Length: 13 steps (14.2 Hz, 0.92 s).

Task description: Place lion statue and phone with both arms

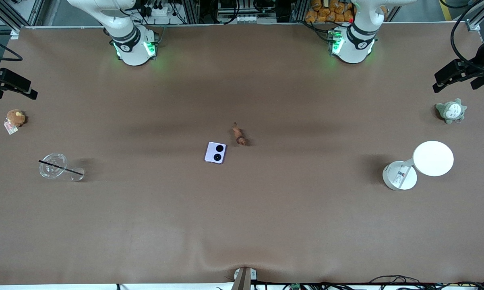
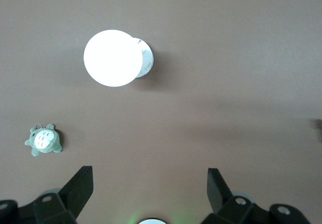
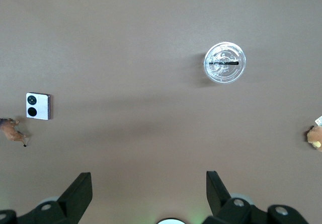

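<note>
Two task things lie near the middle of the brown surface (image 1: 242,225), well apart from both claws: one lion statue (image 1: 238,135) and one phone (image 1: 216,152). The lion statue is tiny, reddish-brown and elongated; its long axis runs slantwise, with the thin tail end pointing toward the robots' bases and the thicker end toward the front camera. The phone is a nearly square, pale lavender slab lying flat with two round black circles on its upturned face; it sits just beside the statue, apart from it, a little nearer the front camera and toward the right arm's end.

Both arms wait, raised near their bases. The left claw (image 2: 150,186) has its fingers spread apart, holding nothing, and hangs over bare surface; one white lamp (image 1: 419,166) with a round head and one grey-green and white plush (image 1: 450,110) lie under its wrist view, while the statue and phone lie away toward the middle. The right claw (image 3: 149,186) is likewise spread apart and empty over bare surface; from it, the phone and statue lie off to the side toward the middle, while one clear cup (image 1: 53,165) with a black straw and one brown plush (image 1: 15,118) with a tag lie toward the right arm's end.
</note>
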### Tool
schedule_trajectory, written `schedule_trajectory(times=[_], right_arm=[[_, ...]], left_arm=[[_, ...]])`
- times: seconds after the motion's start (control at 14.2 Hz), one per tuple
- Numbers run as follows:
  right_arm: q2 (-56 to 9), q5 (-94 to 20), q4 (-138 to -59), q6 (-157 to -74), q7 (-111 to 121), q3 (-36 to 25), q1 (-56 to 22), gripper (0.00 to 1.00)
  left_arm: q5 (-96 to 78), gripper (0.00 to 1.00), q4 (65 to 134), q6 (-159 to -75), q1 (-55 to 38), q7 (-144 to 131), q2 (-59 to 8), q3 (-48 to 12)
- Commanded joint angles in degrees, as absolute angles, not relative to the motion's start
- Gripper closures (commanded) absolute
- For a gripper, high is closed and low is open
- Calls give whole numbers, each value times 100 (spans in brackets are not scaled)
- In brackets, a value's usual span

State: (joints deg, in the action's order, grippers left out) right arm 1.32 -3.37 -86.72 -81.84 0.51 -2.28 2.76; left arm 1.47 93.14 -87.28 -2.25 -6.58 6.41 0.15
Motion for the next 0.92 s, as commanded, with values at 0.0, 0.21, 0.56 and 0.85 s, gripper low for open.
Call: schedule_trajectory(times=[0.0, 0.21, 0.56, 0.85], right_arm=[[114, -387, -8622, -8183, 53, -176, 378, 0], [114, -387, -8622, -8183, 53, -176, 404, 0], [114, -387, -8622, -8191, 53, -176, 387, 0], [114, -369, -8622, -8279, 70, -193, 439, 0]], left_arm=[[132, 0, 9299, -8500, -211, -624, 581, -17], [123, 0, 9299, -8473, -272, -650, 431, -52], [123, 0, 9290, -8236, -290, -808, -43, -579], [123, 0, 9264, -8148, -299, -1248, -640, -1176]])
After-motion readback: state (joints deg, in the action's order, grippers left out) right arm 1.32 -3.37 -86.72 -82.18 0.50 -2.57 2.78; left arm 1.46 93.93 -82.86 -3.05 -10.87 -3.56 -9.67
